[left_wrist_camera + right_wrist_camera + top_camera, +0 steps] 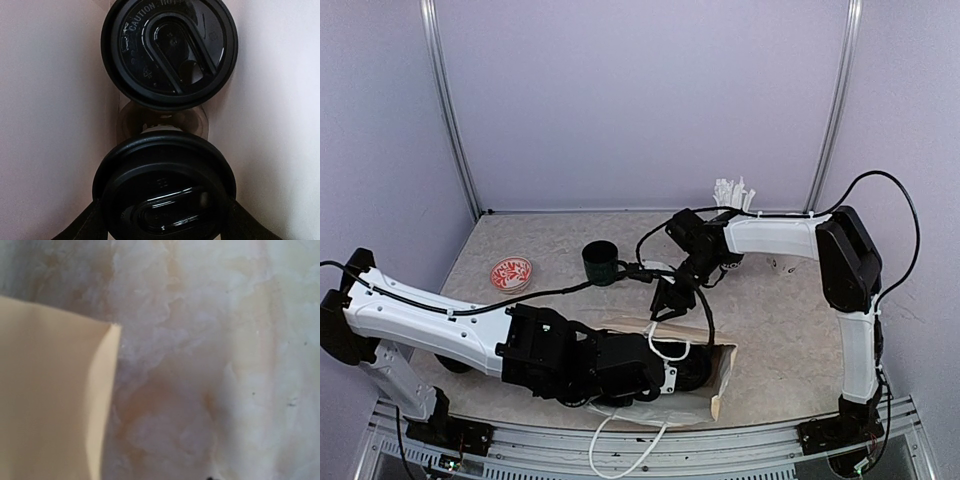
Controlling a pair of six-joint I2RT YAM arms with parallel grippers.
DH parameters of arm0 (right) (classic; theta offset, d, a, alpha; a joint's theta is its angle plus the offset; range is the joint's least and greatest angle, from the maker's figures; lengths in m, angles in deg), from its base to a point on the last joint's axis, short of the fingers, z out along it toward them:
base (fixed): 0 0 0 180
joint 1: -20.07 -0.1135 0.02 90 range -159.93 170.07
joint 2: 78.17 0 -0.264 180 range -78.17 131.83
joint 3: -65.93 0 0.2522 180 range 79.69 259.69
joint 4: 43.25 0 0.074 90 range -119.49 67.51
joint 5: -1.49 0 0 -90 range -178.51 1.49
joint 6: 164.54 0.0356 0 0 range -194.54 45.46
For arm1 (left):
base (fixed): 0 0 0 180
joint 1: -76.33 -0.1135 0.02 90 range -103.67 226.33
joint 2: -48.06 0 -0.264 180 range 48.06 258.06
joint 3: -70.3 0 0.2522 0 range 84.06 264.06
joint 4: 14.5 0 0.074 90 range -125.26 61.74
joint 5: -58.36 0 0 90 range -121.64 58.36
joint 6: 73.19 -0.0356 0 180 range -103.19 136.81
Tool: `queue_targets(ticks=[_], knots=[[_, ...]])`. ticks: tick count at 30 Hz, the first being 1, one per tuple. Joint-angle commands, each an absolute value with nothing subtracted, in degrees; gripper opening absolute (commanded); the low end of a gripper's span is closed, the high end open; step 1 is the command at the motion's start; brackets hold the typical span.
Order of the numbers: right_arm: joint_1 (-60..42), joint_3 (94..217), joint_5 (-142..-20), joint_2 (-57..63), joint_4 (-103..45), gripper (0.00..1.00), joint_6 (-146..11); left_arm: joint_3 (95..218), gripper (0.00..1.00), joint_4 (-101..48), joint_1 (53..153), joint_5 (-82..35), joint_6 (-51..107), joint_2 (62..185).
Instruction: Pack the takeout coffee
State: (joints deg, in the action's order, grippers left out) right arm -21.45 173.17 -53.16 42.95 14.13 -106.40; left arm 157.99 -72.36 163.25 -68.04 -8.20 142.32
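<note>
Left wrist only: two white cups with black lids inside the paper bag [720, 380], pale bag walls on either side; only one lid visible from above.
Near cup [165, 192]: lid between the dark fingers [82, 225] of the left pincer [167, 225], which clasp it on both sides.
Far cup [170, 50]: deeper in the bag, just beyond the near cup, lid lettering facing the lens.
Top only: the bag stands upright, white handles trailing; the left arm reaches into its mouth.
Right pincer [670, 298]: at the bag's far upper edge; cannot tell whether clenched or released.
Right wrist only: tan paper flap [50, 400] over bare counter; its own fingers out of shot.
Mug [601, 262]: dark, upright, beyond the bag and apart from it.
Dish [511, 273]: red-patterned, beyond the bag, left of the mug.
Counter [780, 330]: mottled beige, stone-like.
Room: lilac walls [640, 100], metal posts [450, 120] in the corners.
</note>
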Motion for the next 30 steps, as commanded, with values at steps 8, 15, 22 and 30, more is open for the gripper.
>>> queue_targets(ticks=[8,15,22,30], knots=[[-23.69,172.33,-47.84,41.71,16.06,0.38,-108.02,154.82,0.58,-65.98,161.89,-69.76,-12.70,141.56],[-23.67,172.75,-47.84,42.61,16.30,0.38,-108.14,153.66,0.58,-64.82,162.18,-70.74,-14.44,139.62],[-23.32,173.06,-46.90,43.35,17.02,0.38,-108.88,153.19,0.58,-65.59,162.46,-67.90,-13.90,137.70],[-22.36,173.20,-43.43,44.57,20.64,0.39,-114.78,149.46,0.58,-60.85,161.59,-65.21,-15.20,135.65]])
